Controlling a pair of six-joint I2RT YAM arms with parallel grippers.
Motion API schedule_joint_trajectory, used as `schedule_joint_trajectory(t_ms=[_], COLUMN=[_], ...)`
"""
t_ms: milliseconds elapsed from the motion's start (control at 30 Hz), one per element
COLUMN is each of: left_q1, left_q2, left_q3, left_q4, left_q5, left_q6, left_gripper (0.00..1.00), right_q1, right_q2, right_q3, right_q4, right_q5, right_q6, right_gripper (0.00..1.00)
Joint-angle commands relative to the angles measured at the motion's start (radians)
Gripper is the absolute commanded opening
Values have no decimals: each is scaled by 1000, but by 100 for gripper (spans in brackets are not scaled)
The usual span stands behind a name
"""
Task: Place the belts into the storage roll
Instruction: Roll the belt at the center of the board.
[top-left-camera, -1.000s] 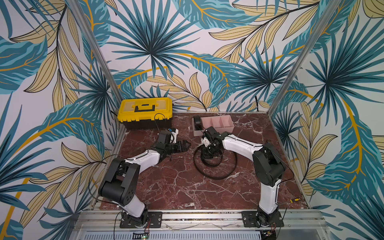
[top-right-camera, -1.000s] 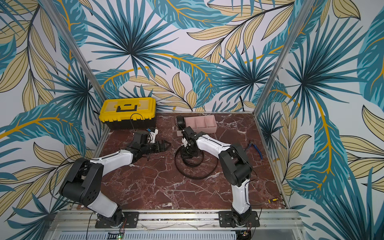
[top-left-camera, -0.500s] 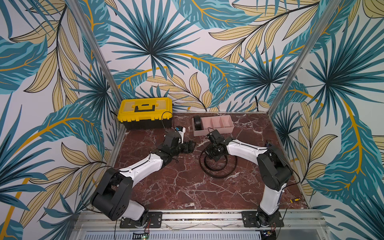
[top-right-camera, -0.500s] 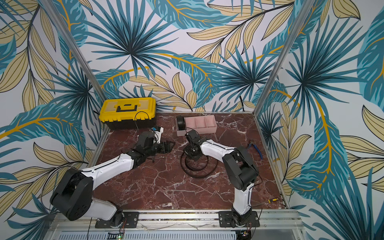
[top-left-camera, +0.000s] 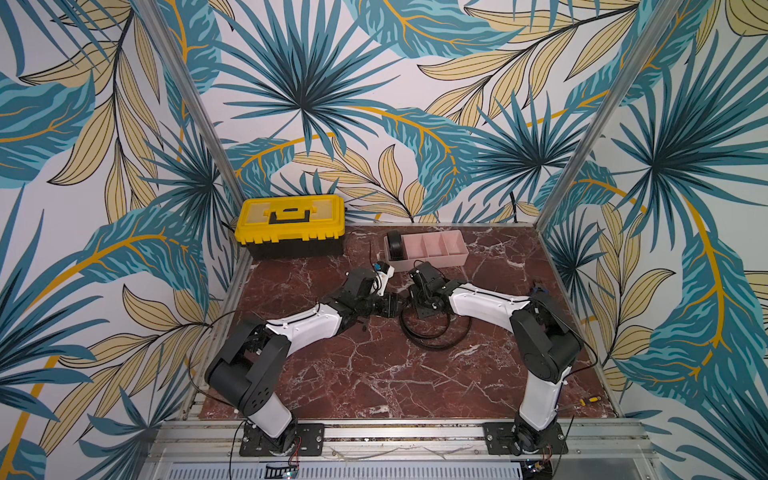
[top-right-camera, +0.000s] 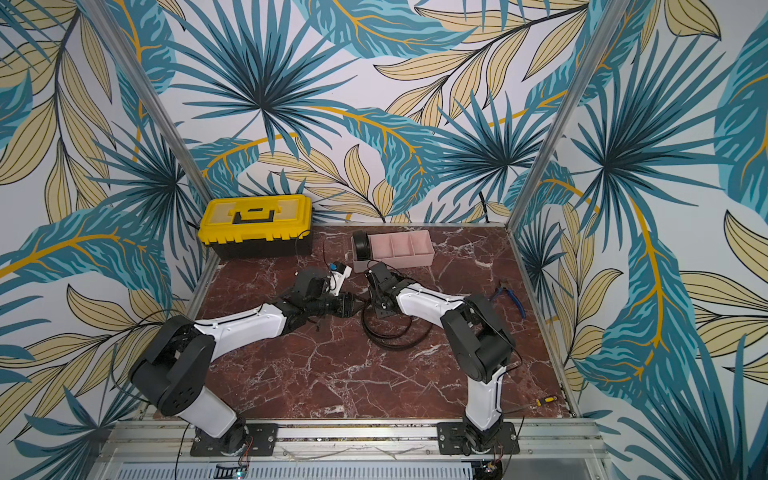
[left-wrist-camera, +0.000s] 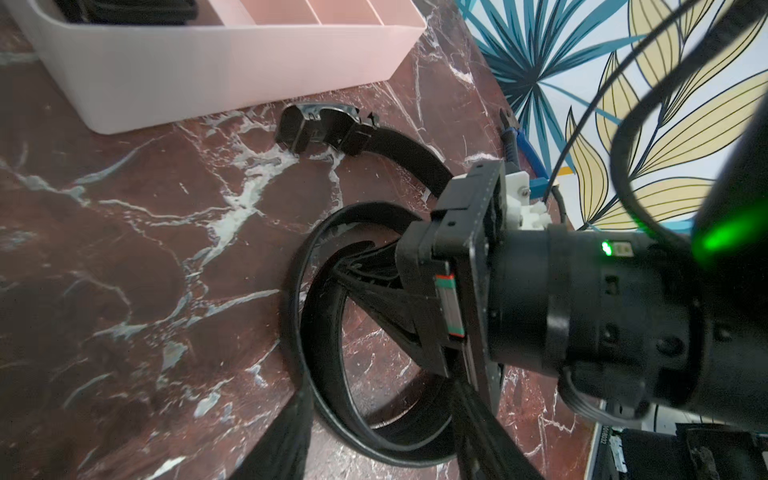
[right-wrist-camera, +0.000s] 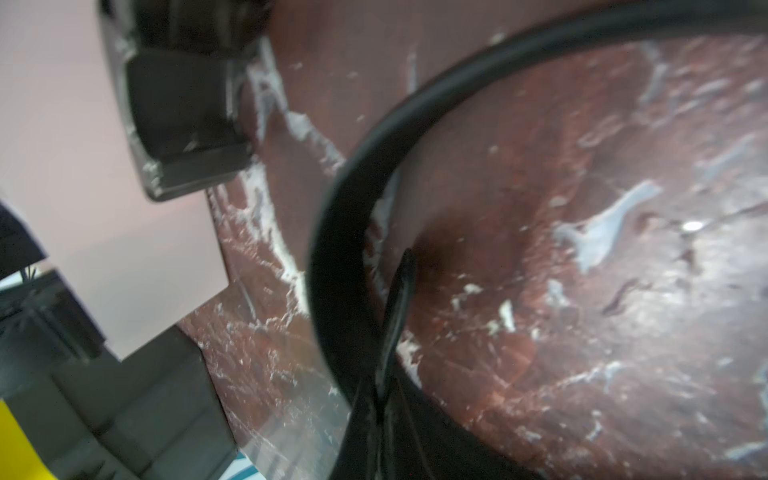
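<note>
Pinched shut at the right gripper (top-left-camera: 420, 311), apparently on a strand of the loose belt (left-wrist-camera: 318, 332) near the middle of its loops. Spread apart at the left gripper (top-left-camera: 394, 305), with fingers (left-wrist-camera: 286, 432) on either side of the outer turn and not visibly pressing it.

Judged as the coiling step: tighten the loops into a compact roll before any lift. Close the left jaws squarely across the stacked turns rather than on one strand, to stop any springing free. Anchor the centre with the right pinch while drawing slack inward. Mind the buckle (left-wrist-camera: 318, 133), lying on the marble table (top-left-camera: 374, 374) just beside the storage roll (top-left-camera: 440, 258); tuck it in last. Aim for a vacant compartment next to the coiled belt (top-left-camera: 395, 245), already seated in the end slot nearest the toolbox (top-left-camera: 291, 224). Avoid nudging the storage roll's wall on approach.
</note>
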Motion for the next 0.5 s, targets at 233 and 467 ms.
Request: schedule_joint_trajectory(t_ms=[233, 467], left_q1=[-24, -74], left_q2=[105, 124], left_q3=[96, 115], left_q4=[-79, -144], left_q5=[50, 7], left_q6=[122, 190], left_gripper=[48, 46], right_q1=[9, 9], right_q2=[-74, -77], right_q3=[-101, -91], right_q4=[-2, -3], right_q5=[74, 88], right_q6=[161, 172], right_gripper=[0, 0])
